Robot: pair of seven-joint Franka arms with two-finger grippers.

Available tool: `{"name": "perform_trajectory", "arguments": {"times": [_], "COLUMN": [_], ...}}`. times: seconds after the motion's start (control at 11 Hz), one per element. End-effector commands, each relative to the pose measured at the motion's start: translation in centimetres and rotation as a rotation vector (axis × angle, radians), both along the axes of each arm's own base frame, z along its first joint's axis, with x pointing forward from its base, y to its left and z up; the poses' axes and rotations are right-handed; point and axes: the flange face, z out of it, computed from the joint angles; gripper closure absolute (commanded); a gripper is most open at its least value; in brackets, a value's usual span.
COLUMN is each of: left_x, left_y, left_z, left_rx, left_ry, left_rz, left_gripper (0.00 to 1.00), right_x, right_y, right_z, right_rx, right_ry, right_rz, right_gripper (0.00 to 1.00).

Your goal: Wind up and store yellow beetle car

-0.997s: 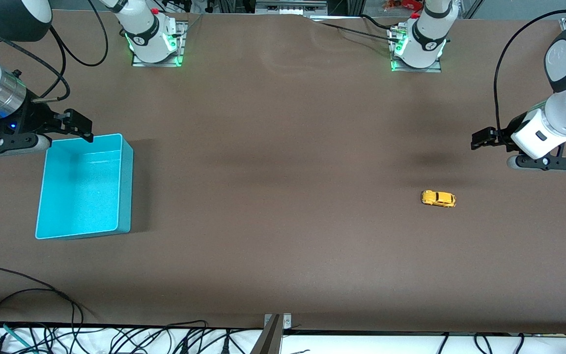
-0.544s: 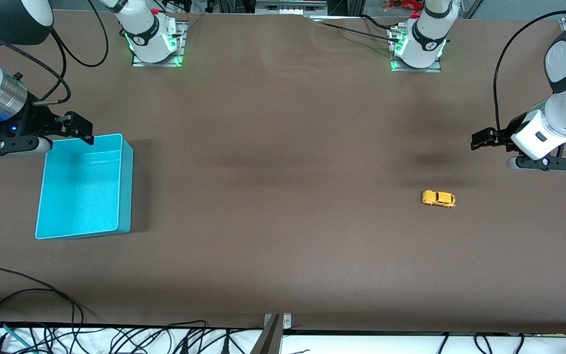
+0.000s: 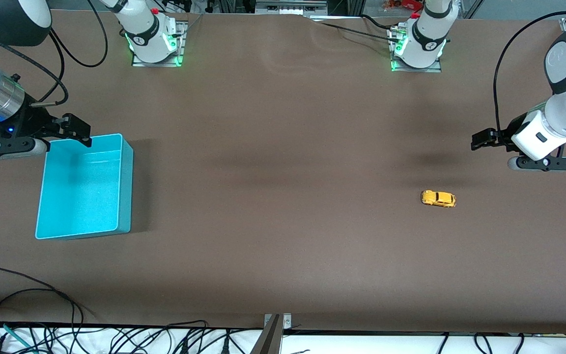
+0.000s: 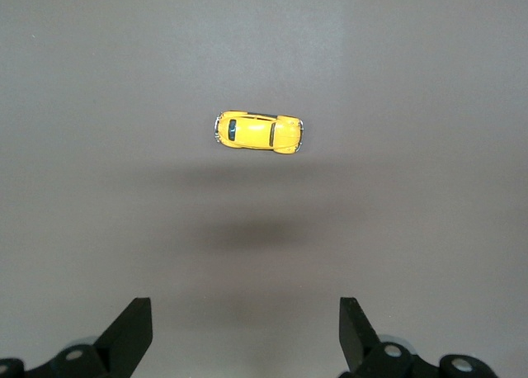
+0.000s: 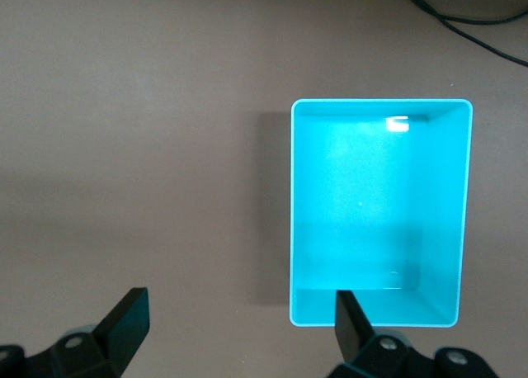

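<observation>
The yellow beetle car [image 3: 438, 198] stands on its wheels on the brown table, toward the left arm's end. My left gripper [image 3: 479, 139] hangs in the air over the bare table beside the car, open and empty. In the left wrist view the car [image 4: 259, 132] lies clear of the open gripper [image 4: 245, 328]. The turquoise bin [image 3: 127, 187] sits empty toward the right arm's end. My right gripper [image 3: 79, 129] hovers open over the bin's edge farthest from the front camera. In the right wrist view one fingertip [image 5: 351, 316] overlaps the bin [image 5: 371, 213].
Both arm bases [image 3: 153, 39] [image 3: 418, 44] stand at the table's edge farthest from the front camera. Loose black cables [image 3: 27, 314] lie along the nearest edge, at the right arm's end. Wide bare brown table [image 3: 273, 187] separates car and bin.
The right gripper has drifted slightly toward the right arm's end of the table. The left arm, the car and the bin have not moved.
</observation>
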Motion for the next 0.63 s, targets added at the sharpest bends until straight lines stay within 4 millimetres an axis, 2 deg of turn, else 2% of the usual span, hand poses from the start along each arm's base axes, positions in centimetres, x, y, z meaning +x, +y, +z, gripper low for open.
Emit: {"name": "perform_trajectory", "arguments": {"times": [0.0,0.54], "left_x": [-0.11,-0.28], "left_y": [0.17,0.68], "left_z": [0.30,0.16], "left_rx": [0.000,0.000], "left_ry": [0.006,0.019], "left_rz": [0.012,0.021], "left_gripper": [0.00,0.00], "right_x": [0.43,0.42], "right_y": [-0.44,-0.44], "right_z": [0.12,0.11], "right_rx": [0.001,0.000], "right_ry": [-0.003,-0.002], "right_rz": [-0.005,-0.007], "right_gripper": [0.00,0.00]}}
